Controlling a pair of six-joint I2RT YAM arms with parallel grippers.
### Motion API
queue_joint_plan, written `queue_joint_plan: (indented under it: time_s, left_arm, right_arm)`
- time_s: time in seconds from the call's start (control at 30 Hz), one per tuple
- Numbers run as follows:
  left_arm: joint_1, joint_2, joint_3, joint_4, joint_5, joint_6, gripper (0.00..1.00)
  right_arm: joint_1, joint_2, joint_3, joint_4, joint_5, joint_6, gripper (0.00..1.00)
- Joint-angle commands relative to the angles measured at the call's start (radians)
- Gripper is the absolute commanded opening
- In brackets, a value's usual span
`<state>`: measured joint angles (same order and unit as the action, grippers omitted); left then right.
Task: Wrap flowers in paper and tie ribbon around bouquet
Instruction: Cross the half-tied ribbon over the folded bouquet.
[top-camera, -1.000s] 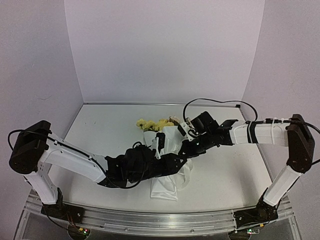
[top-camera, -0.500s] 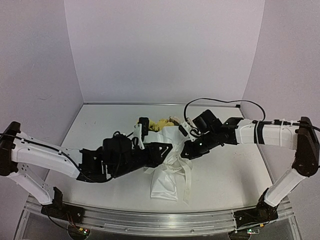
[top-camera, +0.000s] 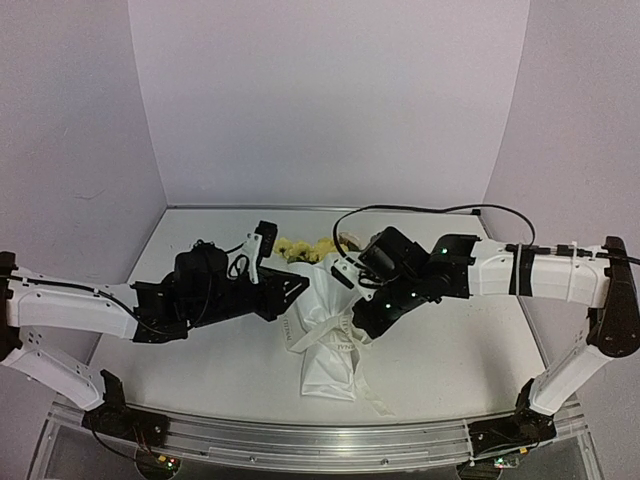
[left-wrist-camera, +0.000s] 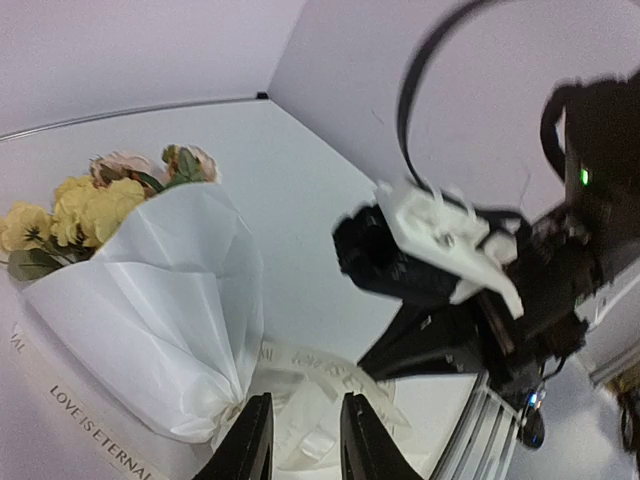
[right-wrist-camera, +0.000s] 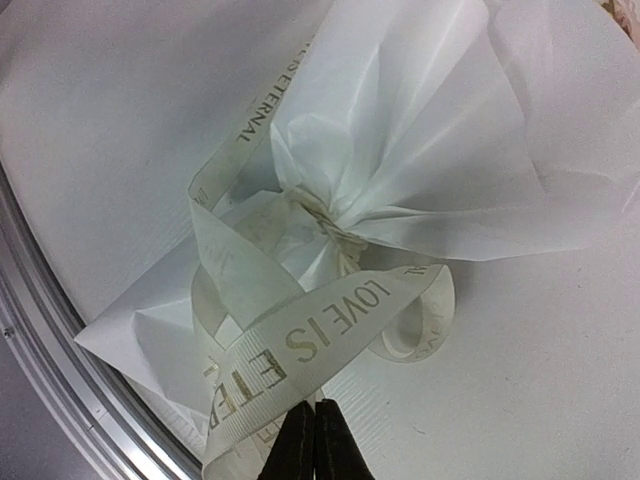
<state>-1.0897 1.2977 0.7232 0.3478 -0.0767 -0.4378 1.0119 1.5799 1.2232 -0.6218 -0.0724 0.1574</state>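
The bouquet (top-camera: 322, 305) lies mid-table, a white paper (left-wrist-camera: 170, 300) cone with yellow and cream flowers (top-camera: 305, 248) at its far end. The paper is cinched at the waist, where the lettered cream ribbon (right-wrist-camera: 330, 330) loops loosely. My left gripper (top-camera: 298, 284) sits just left of the cone. In the left wrist view this gripper (left-wrist-camera: 303, 440) has its jaws apart, with ribbon loops (left-wrist-camera: 330, 375) showing beyond them. My right gripper (top-camera: 358, 318) is at the waist's right side. In the right wrist view it (right-wrist-camera: 318, 425) is shut, with the raised ribbon strand across its tips.
The paper's wide tail (top-camera: 330, 375) spreads toward the front rail (top-camera: 300, 440), and a ribbon end (top-camera: 375, 400) trails beside it. A black cable (top-camera: 400, 209) arcs over the right arm. Bare table (top-camera: 200, 250) lies left of the bouquet and white walls close the back.
My left arm has drawn back to the left off the bouquet, its jaws narrowing. My right gripper has risen a little at the bouquet's waist, staying shut.
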Motion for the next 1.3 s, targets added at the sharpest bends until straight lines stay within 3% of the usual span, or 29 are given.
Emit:
queue_joint_plan:
  time_s: [0.0,0.17,0.37,0.8,0.97,1.27]
  left_arm:
    - [0.003,0.058,0.075,-0.055,0.174,0.18,0.24]
    - [0.002,0.122,0.132,-0.104,0.274,0.28,0.24]
    - [0.0,0.218,0.181,-0.102,0.313,0.214,0.33]
    - [-0.07,0.33,0.235,-0.089,0.147,0.131,0.38]
    - [-0.074,0.342,0.256,-0.124,0.089,0.12,0.31]
    - [-0.079,0.355,0.28,-0.183,0.042,0.12,0.06]
  right_arm:
    - [0.005,0.021,0.049,-0.031,0.132,0.009,0.0]
    - [0.006,0.066,0.097,-0.037,0.105,0.03,0.0]
    - [0.0,0.075,0.108,-0.032,0.008,0.064,0.0]
    - [-0.009,0.059,0.098,0.001,-0.125,0.134,0.0]
    - [-0.009,0.056,0.096,0.001,-0.123,0.139,0.0]
    - [-0.01,0.048,0.092,0.001,-0.11,0.136,0.0]
